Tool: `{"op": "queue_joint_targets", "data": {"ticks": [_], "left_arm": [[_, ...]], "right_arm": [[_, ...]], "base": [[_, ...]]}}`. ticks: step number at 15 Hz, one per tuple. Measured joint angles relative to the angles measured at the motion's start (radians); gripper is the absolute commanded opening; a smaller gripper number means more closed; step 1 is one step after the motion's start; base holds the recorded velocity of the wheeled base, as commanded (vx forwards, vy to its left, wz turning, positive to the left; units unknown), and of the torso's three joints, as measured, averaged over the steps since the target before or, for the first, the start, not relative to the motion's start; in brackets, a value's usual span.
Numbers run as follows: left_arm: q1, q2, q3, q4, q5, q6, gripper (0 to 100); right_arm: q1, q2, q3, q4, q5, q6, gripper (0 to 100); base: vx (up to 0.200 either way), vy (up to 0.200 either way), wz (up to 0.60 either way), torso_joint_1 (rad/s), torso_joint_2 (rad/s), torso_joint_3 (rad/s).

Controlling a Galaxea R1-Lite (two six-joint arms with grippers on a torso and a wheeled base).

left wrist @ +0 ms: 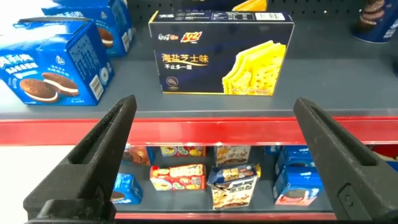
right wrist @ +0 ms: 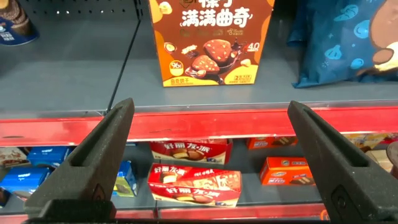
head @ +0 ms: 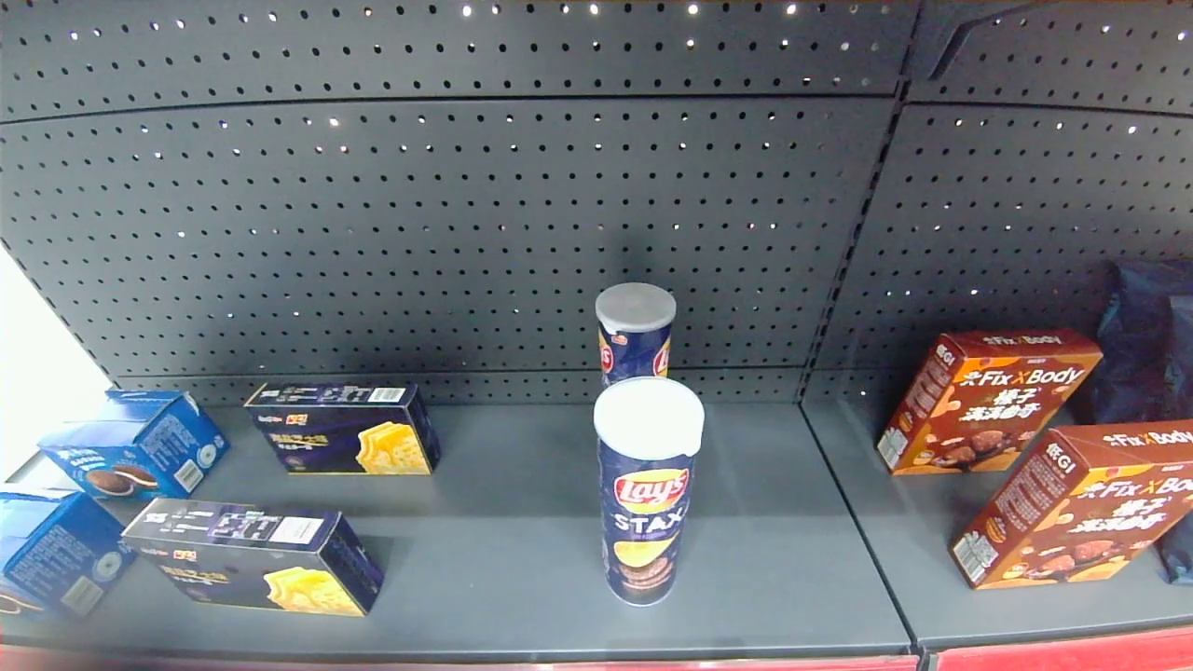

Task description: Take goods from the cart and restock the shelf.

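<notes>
The left end effector [left wrist: 214, 163] hangs released and empty before the red front edge of the grey metal shelf [left wrist: 205, 127], facing a dark navy cardboard cracker box [left wrist: 221, 53]; the right end effector [right wrist: 211, 163], likewise spread and empty, faces a brown cardboard biscuit box [right wrist: 210, 40]; mid-shelf a tall navy crisp tube with a white plastic lid [head: 648, 494] stands upright, a second tube [head: 634, 340] behind it by the back edge; these goods are probably light; boxes crush easily, so pinch gently across narrow faces; tubes look smooth and tippy, so grip mid-body.

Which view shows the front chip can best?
The head view: the front chip can stands whole, upright, lid to base. The wrist views each catch just a can's base at the picture's edge; which can, I cannot tell.
</notes>
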Motion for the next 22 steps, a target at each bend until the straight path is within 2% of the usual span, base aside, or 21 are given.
{"op": "queue_joint_targets", "data": {"ticks": [3,22], "left_arm": [[0.000,0.000,0.000,0.000,0.000,0.001,100],[0.000,0.000,0.000,0.000,0.002,-0.003,100]], "right_arm": [[0.000,0.000,0.000,0.000,0.000,0.000,100],[0.000,0.000,0.000,0.000,0.000,0.000,100]], "base": [[-0.200,0.000,0.00,0.009,0.01,0.004],[0.000,0.000,0.00,0.000,0.00,0.000]]}}
